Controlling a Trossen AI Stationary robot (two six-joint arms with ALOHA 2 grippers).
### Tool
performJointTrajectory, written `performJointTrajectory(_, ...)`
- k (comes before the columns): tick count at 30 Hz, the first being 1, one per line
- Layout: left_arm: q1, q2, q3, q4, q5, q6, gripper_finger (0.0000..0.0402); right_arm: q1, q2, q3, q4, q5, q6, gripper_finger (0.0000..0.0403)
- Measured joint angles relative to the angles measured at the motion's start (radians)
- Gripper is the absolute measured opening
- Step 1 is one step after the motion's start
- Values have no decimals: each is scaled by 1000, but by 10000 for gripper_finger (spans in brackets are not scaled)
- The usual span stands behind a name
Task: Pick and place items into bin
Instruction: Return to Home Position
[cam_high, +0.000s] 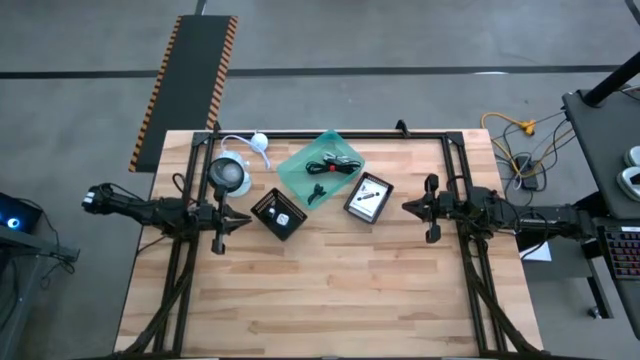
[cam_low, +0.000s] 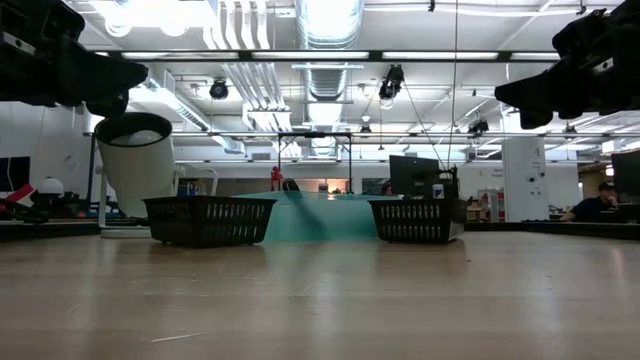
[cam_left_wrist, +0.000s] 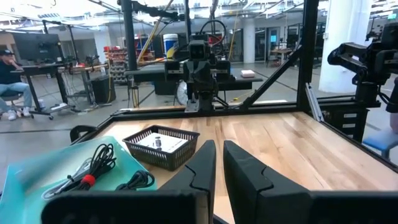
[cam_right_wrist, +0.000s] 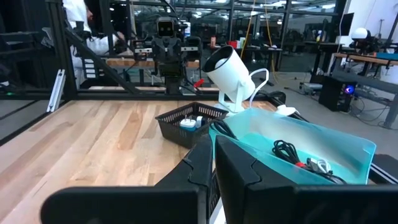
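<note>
A teal bin (cam_high: 298, 172) (cam_left_wrist: 37, 177) (cam_right_wrist: 339, 146) (cam_low: 320, 215) sits at the table's far middle. In it lie a black cable with red tie (cam_high: 333, 166) (cam_left_wrist: 93, 169) (cam_right_wrist: 293, 152) and a smaller dark cable (cam_high: 316, 192). Two black mesh baskets stand beside it. The left basket (cam_high: 278, 213) (cam_right_wrist: 189, 123) holds small white pieces. The right basket (cam_high: 368, 197) (cam_left_wrist: 161, 146) holds a white printed packet with a dark stick on it. My left gripper (cam_high: 238, 218) (cam_left_wrist: 219, 171) hovers left of the left basket, shut and empty. My right gripper (cam_high: 408, 208) (cam_right_wrist: 212, 171) hovers right of the right basket, shut and empty.
A white lamp-like cylinder (cam_high: 228, 176) (cam_low: 135, 160) (cam_right_wrist: 231, 71) with a white cord stands at the far left, behind the left basket. A black frame (cam_high: 330, 133) lines the table's far edge and sides. Bare wood (cam_high: 330, 290) covers the near half of the table.
</note>
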Motion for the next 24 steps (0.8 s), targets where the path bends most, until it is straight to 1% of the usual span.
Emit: performJointTrajectory(24, 0, 0, 0, 1, 1, 0, 15, 0, 0, 0, 0, 0, -8, 8)
